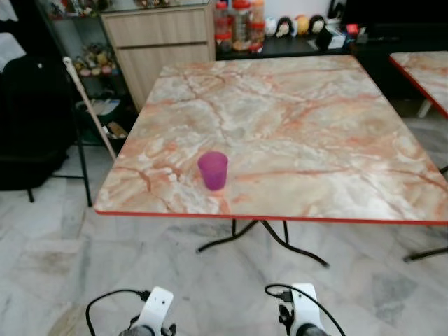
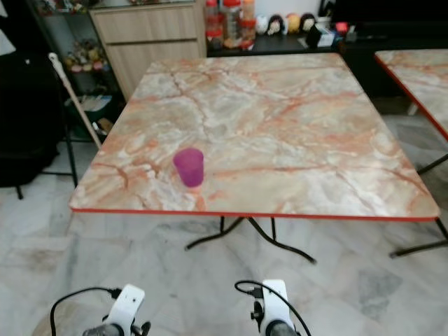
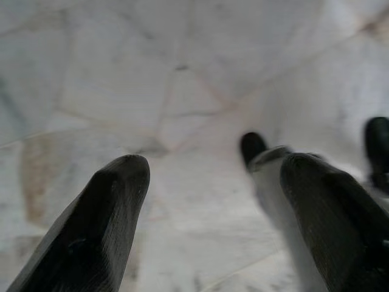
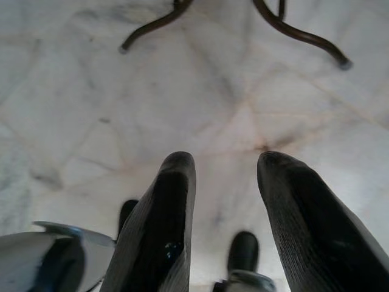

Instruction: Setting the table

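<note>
A translucent purple cup stands upright on the marble-patterned table, near its front-left edge with the red rim. Both arms hang low in front of the table, over the floor: the left arm and the right arm show their white wrists and black cables. In the left wrist view my left gripper is open, its black fingers wide apart above pale floor tiles. My right gripper is also open and holds nothing, pointing at the floor near the table's dark metal legs.
A second marble table stands at the right. Behind the main table are a wooden cabinet, red-lidded jars and a dark sideboard. A broom handle leans by a dark rack at the left. The table's legs spread underneath.
</note>
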### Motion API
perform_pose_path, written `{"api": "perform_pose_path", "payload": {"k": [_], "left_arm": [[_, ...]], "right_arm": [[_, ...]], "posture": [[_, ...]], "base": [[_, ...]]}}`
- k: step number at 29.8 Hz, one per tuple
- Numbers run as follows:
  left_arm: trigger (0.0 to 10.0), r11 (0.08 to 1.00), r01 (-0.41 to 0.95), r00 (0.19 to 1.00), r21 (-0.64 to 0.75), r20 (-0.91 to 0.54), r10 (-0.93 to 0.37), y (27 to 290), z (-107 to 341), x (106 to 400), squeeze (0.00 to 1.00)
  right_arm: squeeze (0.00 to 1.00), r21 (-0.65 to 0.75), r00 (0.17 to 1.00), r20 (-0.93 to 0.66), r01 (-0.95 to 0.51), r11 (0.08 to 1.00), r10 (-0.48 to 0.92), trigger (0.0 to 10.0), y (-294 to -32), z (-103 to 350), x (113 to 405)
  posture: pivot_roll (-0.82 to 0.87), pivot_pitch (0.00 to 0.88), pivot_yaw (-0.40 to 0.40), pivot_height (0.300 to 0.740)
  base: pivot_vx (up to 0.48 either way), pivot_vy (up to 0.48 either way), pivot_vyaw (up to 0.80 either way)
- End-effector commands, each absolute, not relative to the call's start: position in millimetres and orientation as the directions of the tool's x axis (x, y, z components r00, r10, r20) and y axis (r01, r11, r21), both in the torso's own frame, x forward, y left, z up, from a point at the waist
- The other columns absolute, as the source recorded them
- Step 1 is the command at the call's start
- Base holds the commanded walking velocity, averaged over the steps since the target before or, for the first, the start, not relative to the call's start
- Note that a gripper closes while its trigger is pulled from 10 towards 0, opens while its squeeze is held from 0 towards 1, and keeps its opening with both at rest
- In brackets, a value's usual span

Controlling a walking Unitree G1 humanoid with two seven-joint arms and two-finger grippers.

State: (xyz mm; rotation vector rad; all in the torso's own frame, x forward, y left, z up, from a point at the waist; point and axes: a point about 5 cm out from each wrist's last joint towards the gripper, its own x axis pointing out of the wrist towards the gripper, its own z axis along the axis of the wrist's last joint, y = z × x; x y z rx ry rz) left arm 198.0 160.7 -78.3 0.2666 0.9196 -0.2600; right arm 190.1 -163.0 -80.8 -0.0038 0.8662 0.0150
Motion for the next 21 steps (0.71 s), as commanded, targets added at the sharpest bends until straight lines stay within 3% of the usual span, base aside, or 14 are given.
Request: {"api": "perform_pose_path", "payload": {"k": [1, 14, 21], "left_arm": [[10.0, 0.941, 0.324, 0.559, 0.098, -0.822, -0.107, 159.2, -81.0, 193.8, 0.00], [10.0, 0.936, 0.341, 0.553, 0.092, -0.824, -0.120, 156.4, -81.4, 193.2, 0.00], [10.0, 0.927, 0.364, 0.547, 0.084, -0.826, -0.140, 152.8, -81.5, 193.1, 0.00]], "right_arm": [[0.00, 0.007, 0.641, -0.768, 0.002, 1.000, 0.004, 10.0, -165.4, -82.4, 186.7], [0.00, -0.020, 0.642, -0.766, -0.020, 1.000, -0.002, 10.0, -168.6, -81.6, 187.8], [0.00, -0.030, 0.651, -0.759, -0.047, 0.998, 0.008, 10.0, -169.1, -79.2, 192.4]], "posture": [[0.05, 0.000, 0.060, 0.740], [0.02, 0.000, 0.051, 0.740], [-0.01, 0.000, 0.044, 0.740]], "base": [[0.000, 0.000, 0.00], [0.000, 0.208, 0.00], [0.000, 0.000, 0.00]]}}
